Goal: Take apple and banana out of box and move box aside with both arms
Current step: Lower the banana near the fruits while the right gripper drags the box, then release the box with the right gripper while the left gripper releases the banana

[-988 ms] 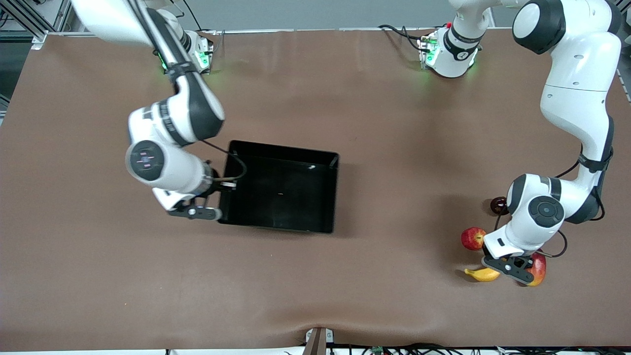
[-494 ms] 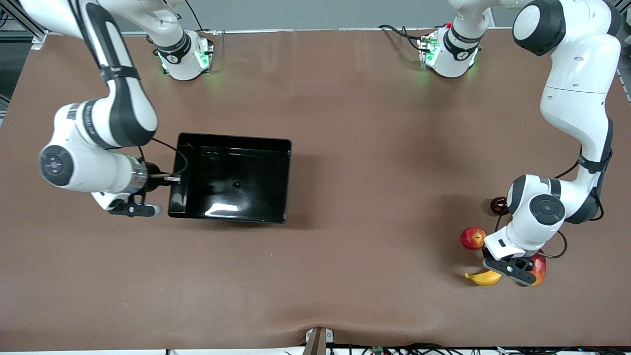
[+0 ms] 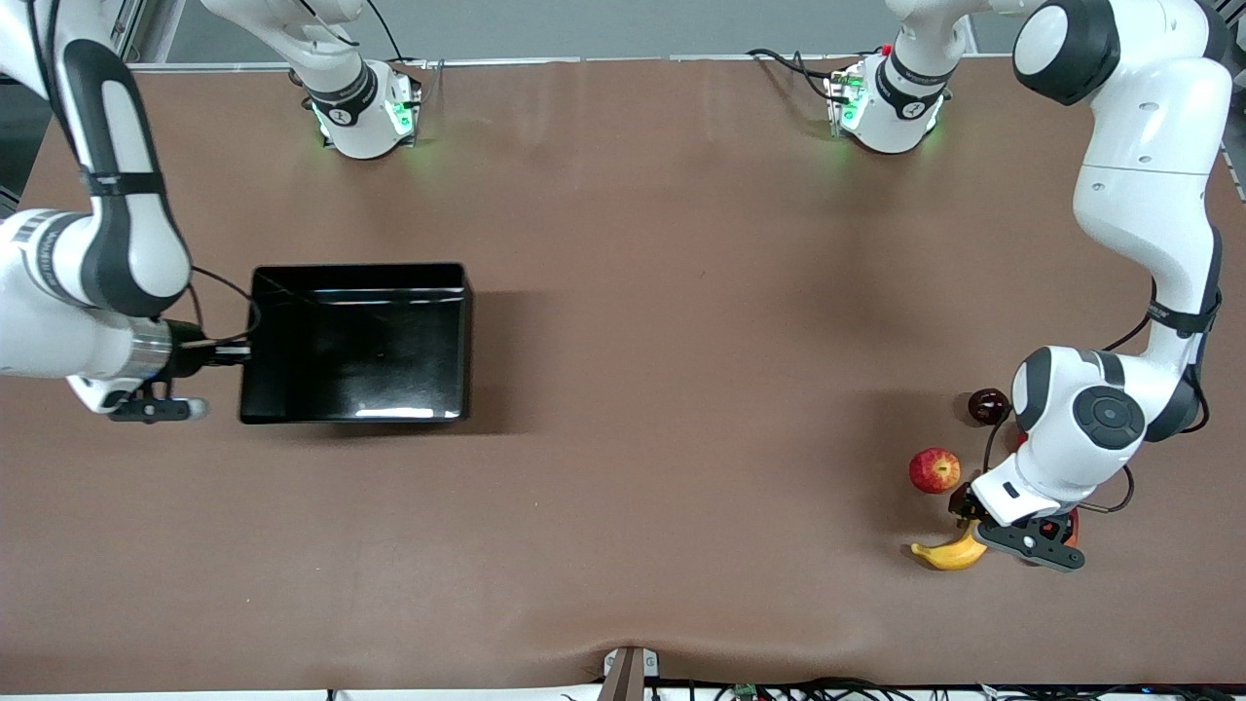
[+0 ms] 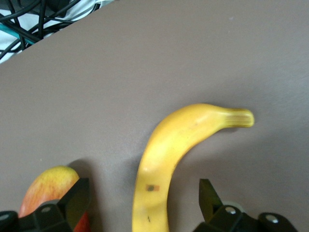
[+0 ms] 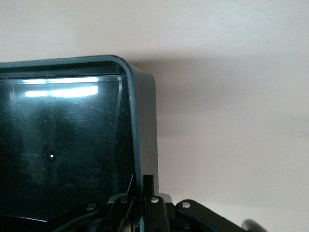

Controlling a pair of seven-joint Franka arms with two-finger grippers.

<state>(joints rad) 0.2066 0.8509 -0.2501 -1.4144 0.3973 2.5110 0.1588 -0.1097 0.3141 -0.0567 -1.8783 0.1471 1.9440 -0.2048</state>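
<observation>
In the front view, the right gripper (image 3: 234, 356) is clamped on the wall of the empty box (image 3: 355, 343) at the right arm's end of the table. The left gripper (image 3: 985, 533) sits low at the left arm's end, right at the banana (image 3: 946, 554), which lies on the table. The apple (image 3: 934, 470) rests just beside that gripper, toward the robots' bases, with a mango (image 3: 1067, 529) partly hidden under the wrist and a small dark fruit (image 3: 988, 405) near the forearm.

In the left wrist view, the fingers (image 4: 210, 195) stand wide apart, holding nothing, straddling the banana (image 4: 169, 154); the mango (image 4: 50, 186) lies below one finger. Lowering carelessly could nudge either fruit and set it rolling.

In the right wrist view, the fingers (image 5: 147, 191) pinch one box wall (image 5: 145, 125). With a single grip at one edge, the box may pivot or slip.
</observation>
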